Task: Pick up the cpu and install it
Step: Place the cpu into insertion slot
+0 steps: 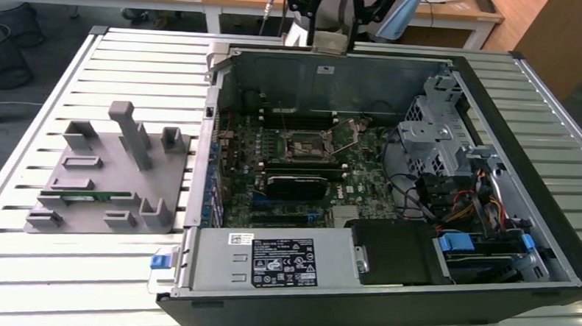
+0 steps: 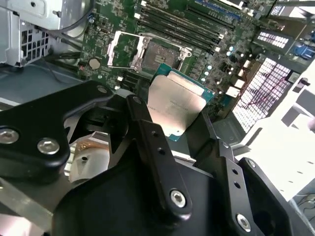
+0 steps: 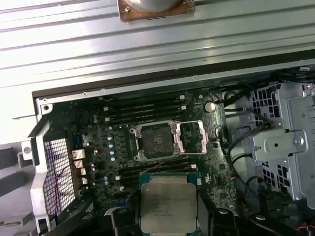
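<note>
The hand [image 2: 176,125] is pinching the cpu [image 2: 176,102] by 2 opposite edges, with its black fingers [image 2: 147,132] pressed against the chip's sides. The silver metal lid faces the camera in both wrist views, with a thin green rim around it. The cpu hangs in the air, well apart from the motherboard [image 3: 98,147], and touches only the hand. In the exterior view the hand [image 1: 333,34] and the cpu [image 1: 333,41] sit above the far wall of the open computer case [image 1: 504,238], which lies on the slatted metal surface [image 1: 128,75]. The socket [image 3: 152,142] on the motherboard stands open and bare. Its metal load plate [image 3: 191,136] is swung back to one side. In the first wrist view, long memory slots [image 3: 142,110] run on either side of the socket. A grey perforated drive cage [image 3: 283,142] stands at the board's edge. In the exterior view a black heatsink block [image 1: 292,185] sits just beside the socket [image 1: 306,143], and a silver power supply [image 1: 267,259] fills the case's near wall. At the exterior view's left, beside the case, a grey fixture [image 1: 105,162] rests on the surface with a green memory stick [image 1: 93,196] lying in it.
</note>
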`<state>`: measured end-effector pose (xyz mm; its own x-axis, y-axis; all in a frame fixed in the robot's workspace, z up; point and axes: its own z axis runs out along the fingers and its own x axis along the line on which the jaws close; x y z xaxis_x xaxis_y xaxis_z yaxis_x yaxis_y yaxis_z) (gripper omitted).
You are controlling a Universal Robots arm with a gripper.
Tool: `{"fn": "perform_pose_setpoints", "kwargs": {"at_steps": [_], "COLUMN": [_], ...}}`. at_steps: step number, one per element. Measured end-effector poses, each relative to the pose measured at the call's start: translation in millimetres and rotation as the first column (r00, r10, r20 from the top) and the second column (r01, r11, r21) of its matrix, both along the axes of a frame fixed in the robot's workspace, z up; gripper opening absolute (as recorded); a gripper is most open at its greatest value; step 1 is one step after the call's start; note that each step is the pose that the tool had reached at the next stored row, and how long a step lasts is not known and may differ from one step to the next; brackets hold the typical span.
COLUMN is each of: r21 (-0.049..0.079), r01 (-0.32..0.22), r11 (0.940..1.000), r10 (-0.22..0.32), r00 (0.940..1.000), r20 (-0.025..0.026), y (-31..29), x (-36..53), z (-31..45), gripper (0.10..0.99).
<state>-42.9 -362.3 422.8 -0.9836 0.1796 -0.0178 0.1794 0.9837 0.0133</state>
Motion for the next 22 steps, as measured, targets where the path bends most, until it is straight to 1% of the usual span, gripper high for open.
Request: {"fn": "perform_pose_setpoints", "kwargs": {"at_steps": [4, 5, 6, 15, 22], "r21": [0.0, 0.0, 0.0, 0.0, 0.0], "r01": [0.043, 0.071, 0.087, 0.149, 0.201], "r11": [0.9991, 0.9974, 0.9962, 0.9889, 0.9796], "r10": [-0.043, -0.071, -0.087, -0.149, -0.201], "r00": [0.9991, 0.9974, 0.9962, 0.9889, 0.9796], "r20": [0.0, 0.0, 0.0, 0.0, 0.0], "y": [0.0, 0.0, 0.0, 0.0, 0.0], "x": [0.0, 0.0, 0.0, 0.0, 0.0], "z": [-0.2, -0.3, -0.4, -0.6, -0.7], "gripper": [0.541, 0.541, 0.541, 0.541, 0.541]}}
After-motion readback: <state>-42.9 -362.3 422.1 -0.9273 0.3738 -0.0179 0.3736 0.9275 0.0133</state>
